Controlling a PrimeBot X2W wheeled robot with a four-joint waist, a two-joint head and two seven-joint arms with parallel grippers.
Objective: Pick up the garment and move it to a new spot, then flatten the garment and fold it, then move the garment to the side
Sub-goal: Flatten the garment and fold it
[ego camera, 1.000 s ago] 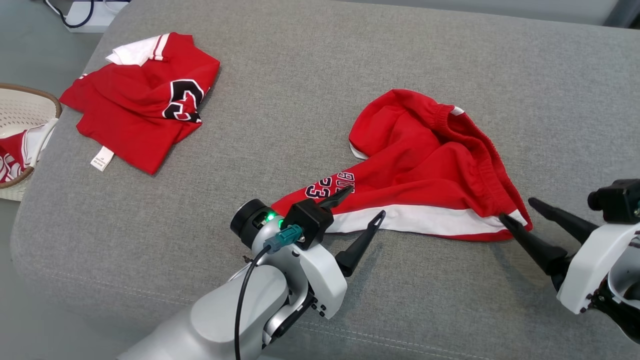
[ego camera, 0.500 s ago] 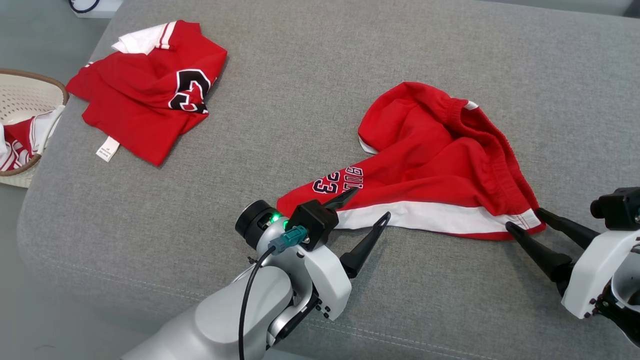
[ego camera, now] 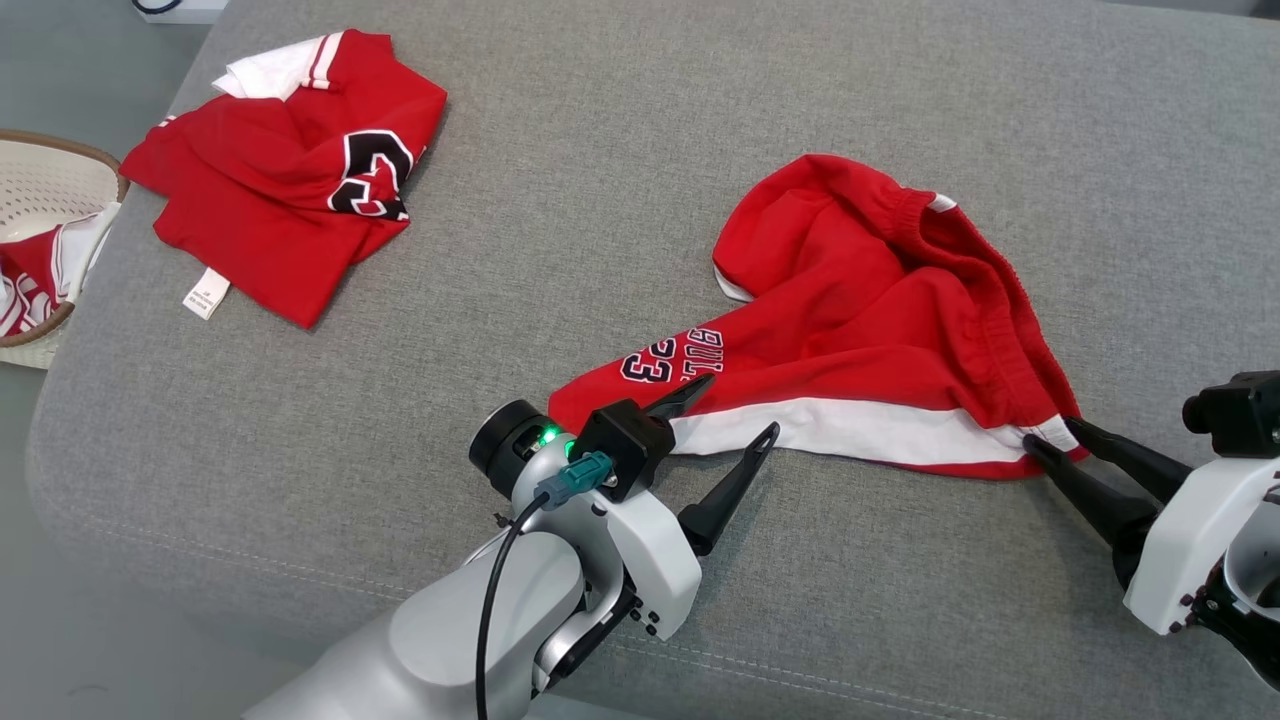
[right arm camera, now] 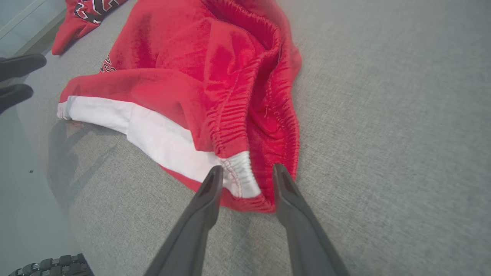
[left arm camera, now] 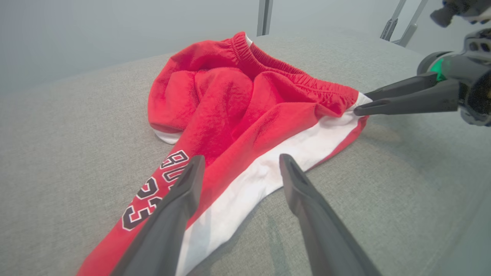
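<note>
Firstly, head view: the shorts (ego camera: 850, 300) lie crumpled right of centre on the cushion (ego camera: 600, 150), toward its near edge. The left pincer (ego camera: 737, 406) stands fully open and empty, straddling the white-striped hem. The right pincer (ego camera: 1050, 432) is partly closed about the waistband corner; a firm grip cannot be confirmed. A jersey (ego camera: 280, 210) lies at the far left corner; a basket (ego camera: 50, 185) stands past the left edge.

Left wrist view: the left pincer (left arm camera: 241, 158) is spread wide across the printed leg of the shorts (left arm camera: 230, 96); the right pincer (left arm camera: 362, 103) meets the white corner.

Right wrist view: the fingers (right arm camera: 199, 214) bracket the white waistband end, with a gap between them.
</note>
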